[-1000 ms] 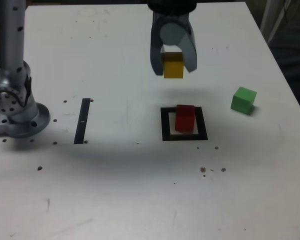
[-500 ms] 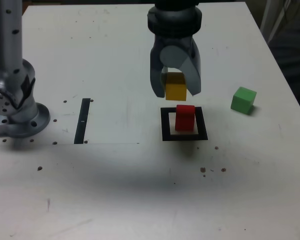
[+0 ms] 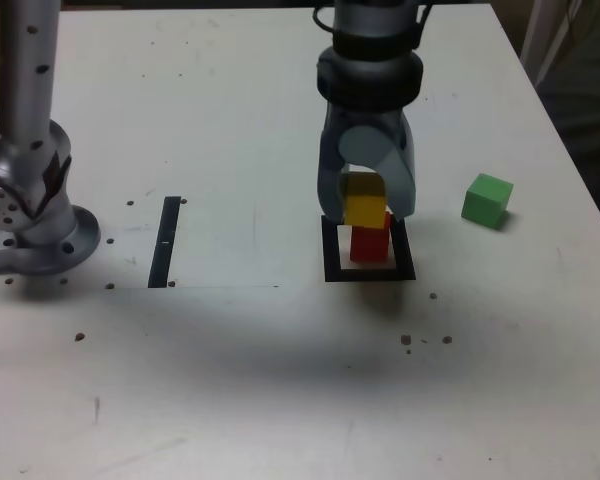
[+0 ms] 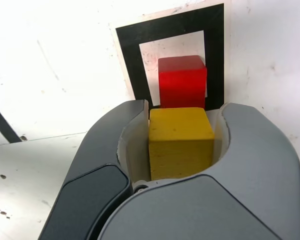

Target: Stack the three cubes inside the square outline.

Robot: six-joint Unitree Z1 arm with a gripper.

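Wrist view showed the yellow cube [image 4: 181,142] clamped between the two pads of the tool [image 4: 182,145], its faces roughly square to the red cube [image 4: 182,81] beyond it. The red cube sat on the pale centre of the square outline [image 4: 127,60], toward the side of it nearer the tool rather than dead centre. From this angle the yellow cube overlapped only the near edge of the red one, so true overlap could not be read here.

Exterior view: yellow cube [image 3: 364,207] directly above red cube [image 3: 369,243], lower edge at or just above the red top; contact could not be told. Its outline appeared shifted slightly toward the exterior view's left. Judgement: release turns on this vertical alignment; a small offset risks a tipped stack.

Green cube [image 3: 487,200] lay on the desk [image 3: 230,380], well apart, to the exterior view's right of the outline [image 3: 330,255], not yet stacked.
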